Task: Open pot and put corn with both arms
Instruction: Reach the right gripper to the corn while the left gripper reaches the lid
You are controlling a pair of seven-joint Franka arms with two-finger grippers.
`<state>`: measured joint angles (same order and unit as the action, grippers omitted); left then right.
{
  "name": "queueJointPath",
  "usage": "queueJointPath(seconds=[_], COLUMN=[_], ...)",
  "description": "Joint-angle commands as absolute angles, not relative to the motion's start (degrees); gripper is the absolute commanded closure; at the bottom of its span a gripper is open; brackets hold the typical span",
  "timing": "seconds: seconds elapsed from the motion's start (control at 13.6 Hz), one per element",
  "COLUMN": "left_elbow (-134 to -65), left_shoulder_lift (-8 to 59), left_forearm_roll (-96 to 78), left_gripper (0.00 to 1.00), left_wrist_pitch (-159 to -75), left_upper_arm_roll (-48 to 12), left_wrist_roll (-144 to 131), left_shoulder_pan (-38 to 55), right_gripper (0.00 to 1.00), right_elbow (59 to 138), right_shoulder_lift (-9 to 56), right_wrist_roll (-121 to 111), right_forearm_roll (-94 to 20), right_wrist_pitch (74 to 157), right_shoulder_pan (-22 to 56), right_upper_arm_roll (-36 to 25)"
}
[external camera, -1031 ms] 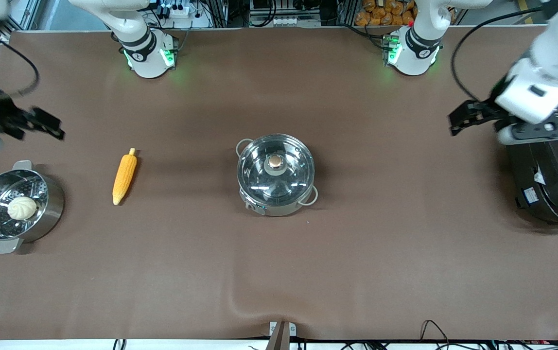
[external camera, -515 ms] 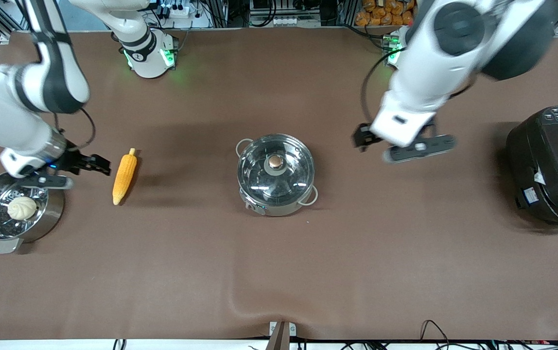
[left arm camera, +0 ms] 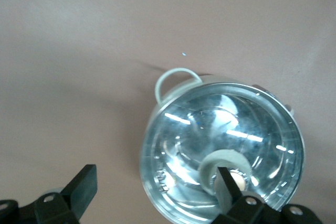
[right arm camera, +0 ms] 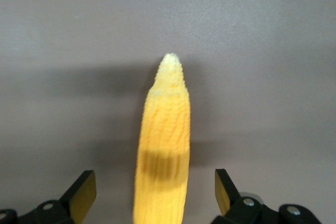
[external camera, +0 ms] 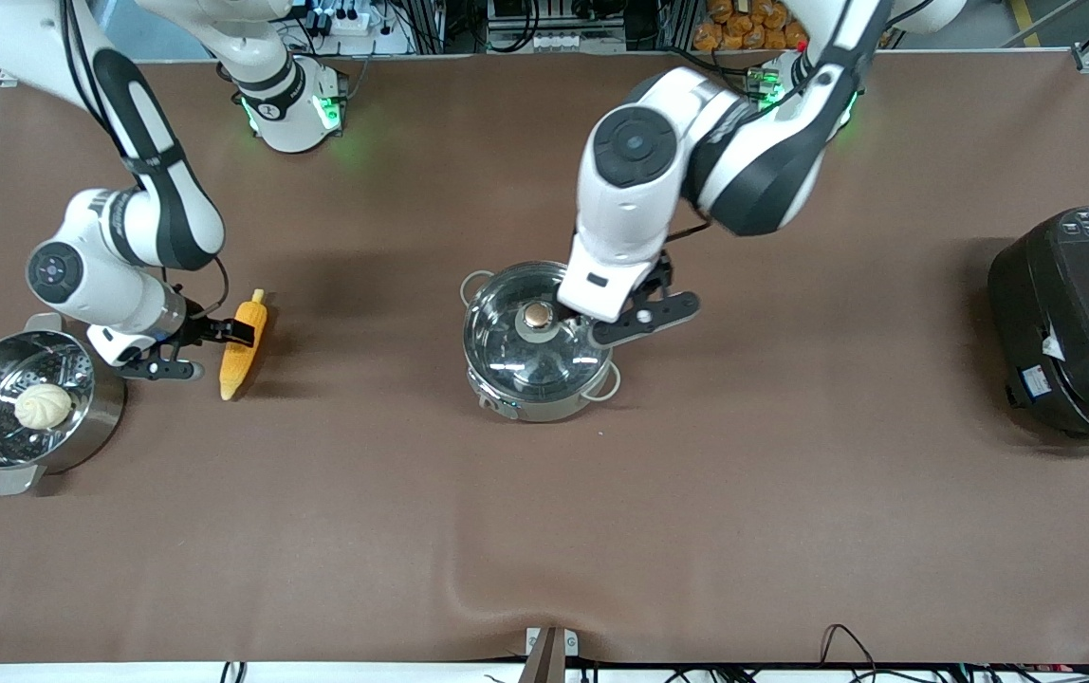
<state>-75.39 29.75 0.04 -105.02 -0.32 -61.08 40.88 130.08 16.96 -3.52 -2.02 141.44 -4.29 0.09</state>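
My left claw hangs spread wide over the pot, one finger just above the tan knob on the glass lid, gripping nothing. My right claw is as wide, its fingers straddling the corn without touching it. The corn lies flat on the brown table cover, well apart from the pot. A steamer pot with a white bun stands just beside my right claw; a black rice cooker stands well away on my left arm's side.

Brown table — cable clutter along its edges, even overhead light
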Motion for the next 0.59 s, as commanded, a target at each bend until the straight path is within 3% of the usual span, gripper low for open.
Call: queueJointPath(seconds=[0.0,0.22,0.37,0.52], left_elbow=[-72.6,-72.6,-71.6,-71.6], left_shoulder_lift=[34.3,37.0,38.1,38.1], left_forearm_roll=[-0.5,-0.5,-0.4,-0.5], left_gripper=[0.00,0.00,0.00,0.00], left_wrist_pitch=[-107.4,-112.0,-112.9,-112.9], left_upper_arm_roll=[0.4,0.7,1.1,1.1], left_wrist_roll=[-64.5,-69.9,-70.5,-70.5], left_shoulder_pan=[43.5,45.7,46.8,46.8], right_gripper=[0.00,0.00,0.36,0.56], right_elbow=[131.6,131.6,131.5,131.0], right_shoulder_lift=[20.2,20.8,20.8,20.7], right_wrist_roll=[-5.3,-4.7,-4.7,-4.7], right_forearm_roll=[-2.5,-2.7,-2.7,-2.7], right_wrist_pitch=[145.9,144.2,144.1,141.8], right_shoulder_pan=[-5.7,-6.2,-6.1,-6.2], right_upper_arm_roll=[0.9,1.0,1.0,1.1])
